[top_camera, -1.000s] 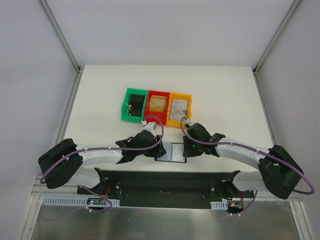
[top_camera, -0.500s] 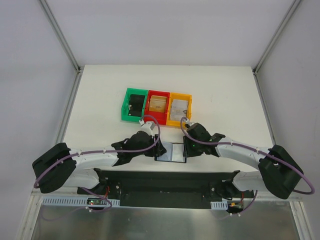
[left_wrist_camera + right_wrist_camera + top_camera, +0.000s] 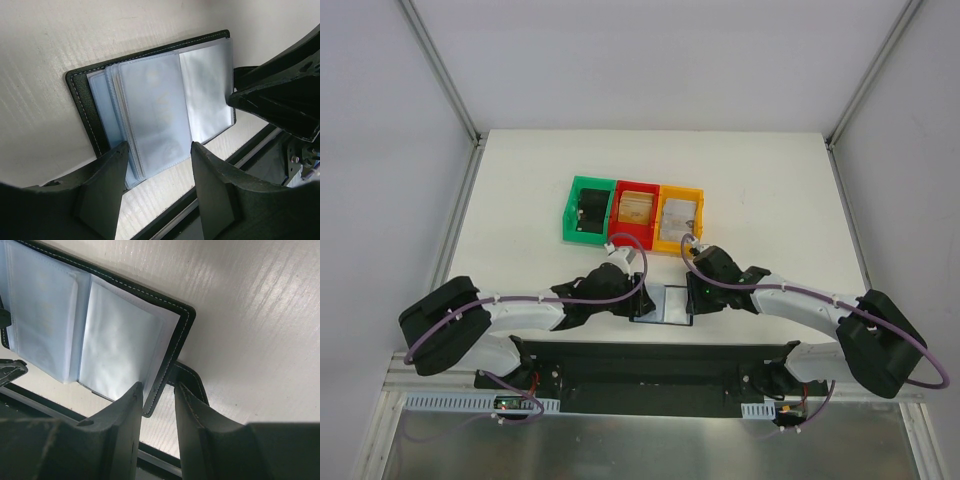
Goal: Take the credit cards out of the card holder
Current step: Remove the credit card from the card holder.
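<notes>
The card holder [image 3: 663, 303] lies open at the table's near edge, its bluish clear sleeves [image 3: 150, 100] facing up. My left gripper [image 3: 638, 296] hovers at its left side, open, fingers straddling the sleeves' lower edge [image 3: 159, 150] without pinching. On the right, my right gripper [image 3: 693, 297] is narrowly closed around the holder's black stitched edge [image 3: 156, 390], next to the small tab [image 3: 187, 377]. A tan credit card [image 3: 637, 207] lies in the red bin and a pale grey one [image 3: 678, 212] in the yellow bin. Whether the sleeves hold a card cannot be made out.
Three bins stand in a row mid-table: green [image 3: 572, 205] with a chunky black object [image 3: 588, 212], red [image 3: 618, 212], yellow [image 3: 698, 210]. The black base rail [image 3: 650, 355] runs just below the holder. Metal posts frame the table's back corners.
My left arm drew back to the left, then returned toward the holder's left edge. The right arm and the holder stayed put.
</notes>
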You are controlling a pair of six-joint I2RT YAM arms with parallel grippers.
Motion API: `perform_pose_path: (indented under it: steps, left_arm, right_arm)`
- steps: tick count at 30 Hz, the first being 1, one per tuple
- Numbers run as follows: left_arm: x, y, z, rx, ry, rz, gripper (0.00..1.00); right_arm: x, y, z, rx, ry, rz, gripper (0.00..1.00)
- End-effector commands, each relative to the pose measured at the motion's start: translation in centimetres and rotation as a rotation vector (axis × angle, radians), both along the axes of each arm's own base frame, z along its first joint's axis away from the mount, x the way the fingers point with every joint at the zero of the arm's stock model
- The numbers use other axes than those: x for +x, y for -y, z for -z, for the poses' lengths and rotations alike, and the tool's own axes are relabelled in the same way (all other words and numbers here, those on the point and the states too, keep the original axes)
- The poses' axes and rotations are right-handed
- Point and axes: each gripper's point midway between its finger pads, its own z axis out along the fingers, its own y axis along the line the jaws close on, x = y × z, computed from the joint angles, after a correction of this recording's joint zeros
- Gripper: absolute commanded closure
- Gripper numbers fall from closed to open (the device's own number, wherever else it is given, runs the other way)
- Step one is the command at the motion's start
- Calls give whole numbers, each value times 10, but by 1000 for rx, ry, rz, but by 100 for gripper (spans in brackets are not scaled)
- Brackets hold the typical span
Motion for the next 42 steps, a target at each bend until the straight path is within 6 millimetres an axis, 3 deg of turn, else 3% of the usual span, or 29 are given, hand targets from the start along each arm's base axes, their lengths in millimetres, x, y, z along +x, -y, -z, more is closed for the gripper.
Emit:
perform_pose_path:
  steps: [1,11,24,29,33,37,42]
  left_arm:
    - [3,11,-6,-35,-2,18,48]
    - [-6,35,-30,-177,32,141,50]
    - [-5,46,-33,-180,24,178,62]
    - [-2,37,-22,-119,13,139,67]
    - [0,28,-21,-97,23,113,68]
    - [0,20,-24,-83,43,99,68]
    - [2,11,-30,-75,70,65,67]
  right_arm:
    - [-3,9,14,-37,-13,18,66]
    - [-3,8,14,-34,-14,15,66]
    - [-4,10,9,-33,-10,18,63]
    - [6,24,-13,-78,69,55,53]
    - [10,40,-38,-126,129,57,51]
    - [15,43,-67,-114,194,55,50]
    - [13,19,-86,9,195,0,53]
